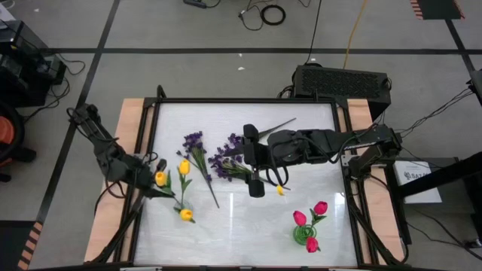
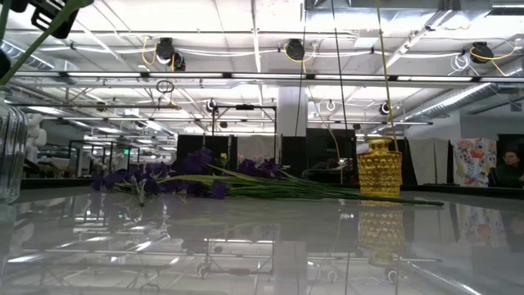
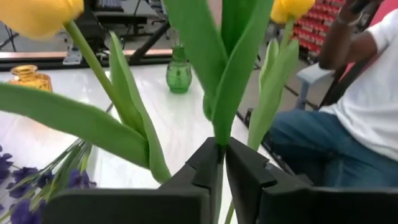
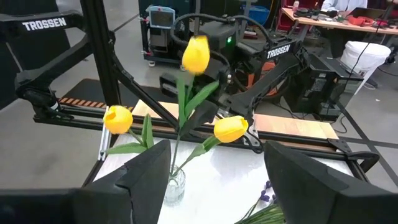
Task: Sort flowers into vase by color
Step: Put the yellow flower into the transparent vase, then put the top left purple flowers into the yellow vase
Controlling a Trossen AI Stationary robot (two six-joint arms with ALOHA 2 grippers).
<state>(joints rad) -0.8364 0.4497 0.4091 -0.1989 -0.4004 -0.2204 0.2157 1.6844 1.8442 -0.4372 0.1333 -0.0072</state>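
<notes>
Three yellow tulips [image 4: 198, 53] [image 4: 118, 118] [image 4: 231, 129] stand with their stems in a clear glass vase [image 4: 174, 185] at the table's left. My left gripper [image 1: 153, 178] is at the tulip nearest it [image 1: 160, 178], shut on its green stalk. Three purple sprigs [image 1: 194, 141] [image 1: 226, 162] lie flat on the table's middle. My right gripper [image 1: 253, 161] hovers wide open above them, holding nothing. Pink-red tulips [image 1: 321, 207] stand in a green vase [image 1: 305, 235] at the near right. My left gripper pinches the yellow tulip's green stalk [image 3: 217, 134] where the leaves spread, between its two fingers [image 3: 245, 165]. The fingers come almost level from the table's left side and lie across the stalk. The tulip stands upright, and its stem runs down into the clear vase.
A yellow glass vase [image 2: 379, 168] stands right of the purple sprigs, partly under my right arm [image 1: 280, 190]. The clear vase [image 2: 10, 156] shows at the low view's left edge. A seated person [image 3: 354, 99] is beyond the table's edge.
</notes>
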